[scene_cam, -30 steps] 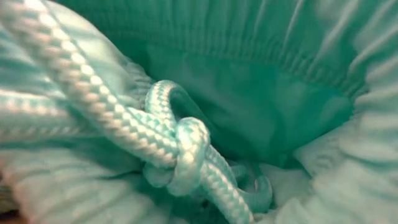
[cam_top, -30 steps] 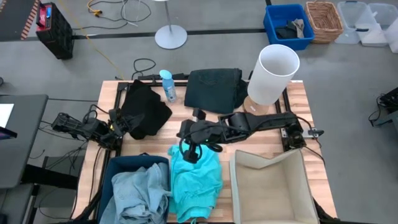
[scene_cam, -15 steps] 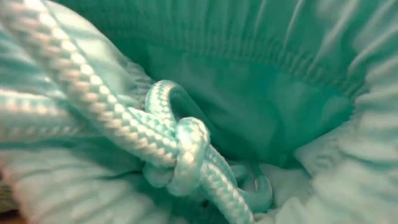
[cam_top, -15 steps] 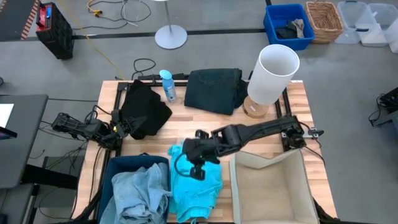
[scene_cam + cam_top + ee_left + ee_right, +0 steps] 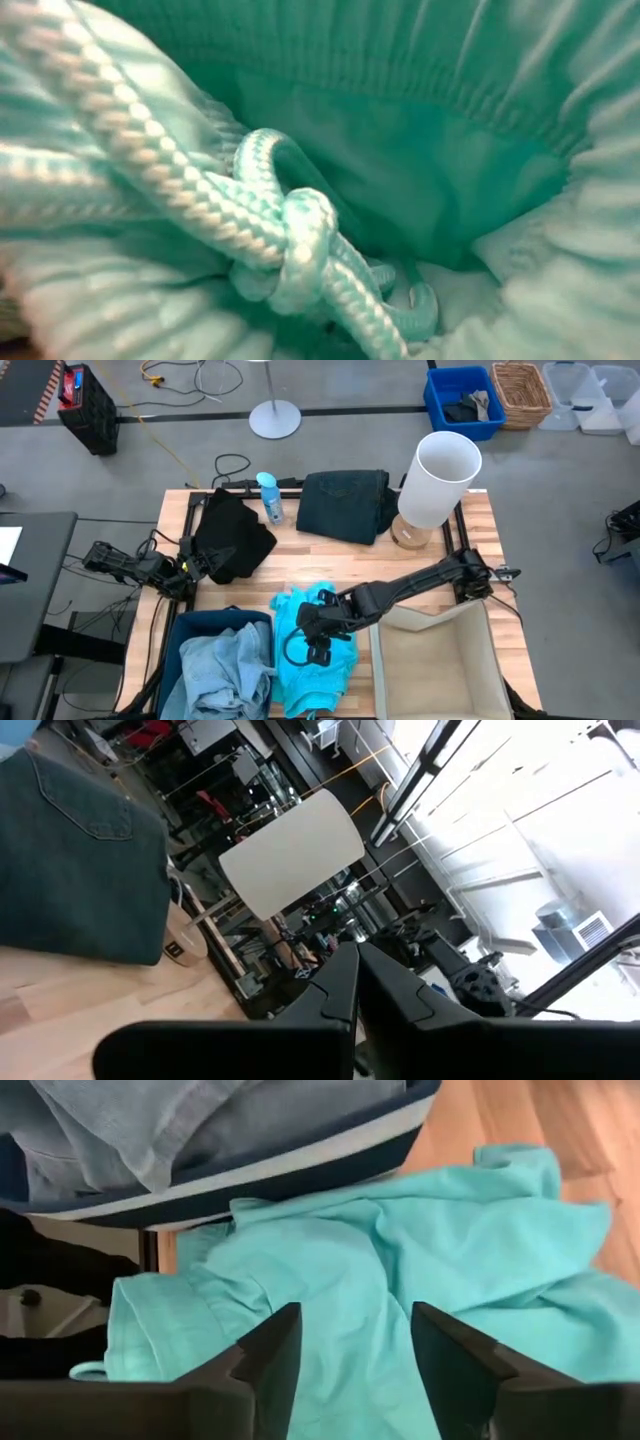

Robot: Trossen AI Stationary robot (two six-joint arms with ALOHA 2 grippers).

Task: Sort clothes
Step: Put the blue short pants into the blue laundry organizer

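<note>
The bright turquoise garment (image 5: 318, 660) lies crumpled on the table's near middle; it and its knotted drawstring (image 5: 290, 240) fill the low view. My right gripper (image 5: 315, 637) (image 5: 355, 1330) hovers open over it, one finger to each side of a cloth ridge. The pale blue garment (image 5: 225, 668) lies in a dark blue bin (image 5: 190, 628). The black garment (image 5: 232, 535) lies far left and the dark denim-like one (image 5: 345, 505) far middle. My left gripper (image 5: 203, 560) (image 5: 355, 982) waits shut beside the black garment.
A beige fabric bin (image 5: 435, 660) stands near right, close beside my right arm. At the far right is a white cylinder (image 5: 442, 478) on a wooden base, and a blue spray bottle (image 5: 268, 497) stands between the two dark garments. Bare wood lies mid-table.
My right gripper has travelled from mid-table toward the near edge and come in over the turquoise garment. The garments have stayed where they were.
</note>
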